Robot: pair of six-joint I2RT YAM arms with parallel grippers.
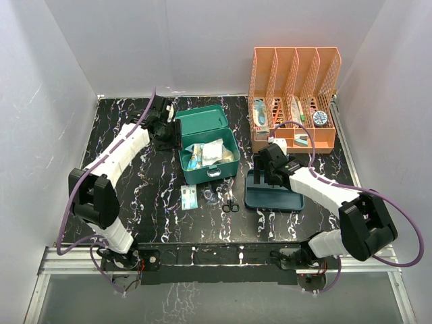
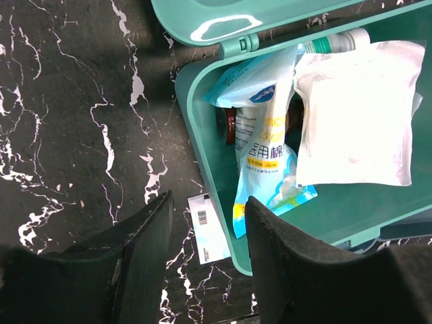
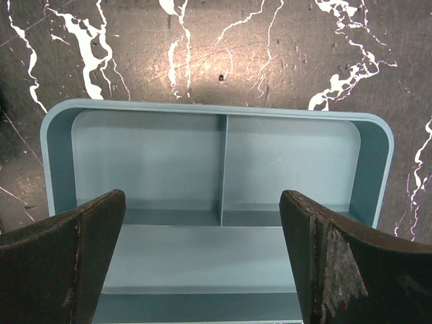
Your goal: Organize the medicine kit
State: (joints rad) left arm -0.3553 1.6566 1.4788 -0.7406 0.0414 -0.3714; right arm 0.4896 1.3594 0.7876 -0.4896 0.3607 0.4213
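Spanning the view, the black marbled worktop [image 1: 155,216] carries an orange mesh file rack [image 1: 295,74] at its far right corner, with small items in its slots. The medicine kit [image 1: 206,174], a teal box, sits midway between the left and right edges, nearer the far edge, its lid [image 1: 199,120] swung back open. A flat blue-grey compartment tray [image 1: 270,200] lies just right of the kit, nearer the near edge than the rack. The left gripper [image 2: 209,202] hovers at the kit's left wall, jaws parted and grasping nothing. The right gripper [image 3: 202,202] hangs over the tray, jaws spread wide and likewise unladen. Inside the kit lie a white gauze packet [image 2: 354,115], a blue-and-white cotton packet [image 2: 266,155] and a green-capped bottle [image 2: 337,42]. Scissors [image 1: 229,201] and a small barcoded packet [image 1: 189,197] rest on the worktop on the near-edge side of the kit.
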